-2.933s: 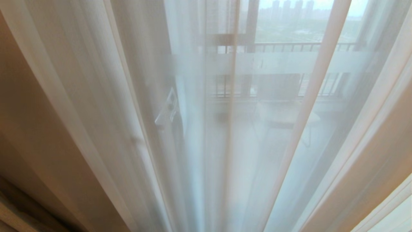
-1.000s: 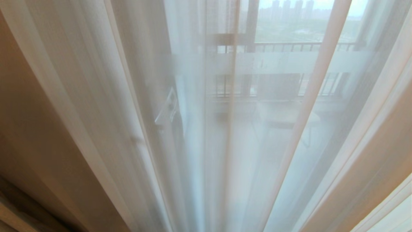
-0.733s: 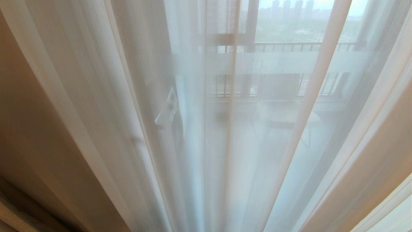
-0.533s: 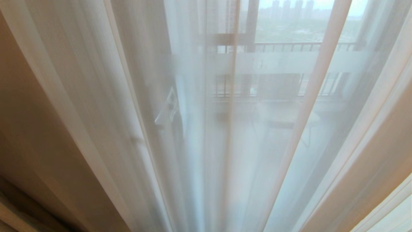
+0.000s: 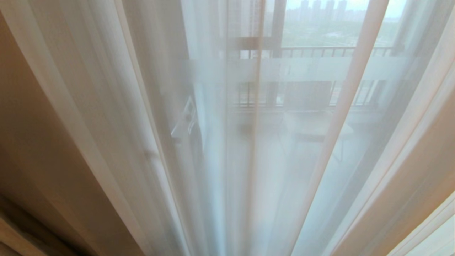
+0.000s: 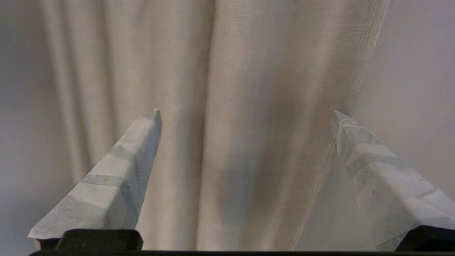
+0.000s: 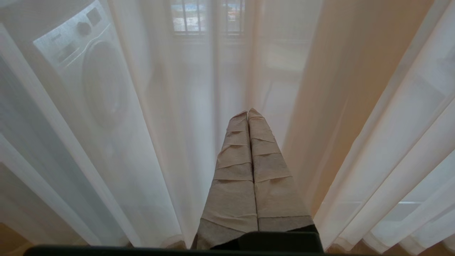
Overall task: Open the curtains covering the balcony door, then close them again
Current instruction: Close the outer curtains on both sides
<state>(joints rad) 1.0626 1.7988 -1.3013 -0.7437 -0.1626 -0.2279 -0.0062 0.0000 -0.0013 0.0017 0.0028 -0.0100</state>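
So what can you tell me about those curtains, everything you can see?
The curtains hang closed in long pleats across the glass. There are two layers: thin white sheers, see-through enough to show the balcony railing, a frosted band and a washing machine beyond, and a thicker beige woven drape that blocks the view. The open left end effector faces the drape's edge; whether it touches the cloth is unclear. The shut right end effector points at the sheers.
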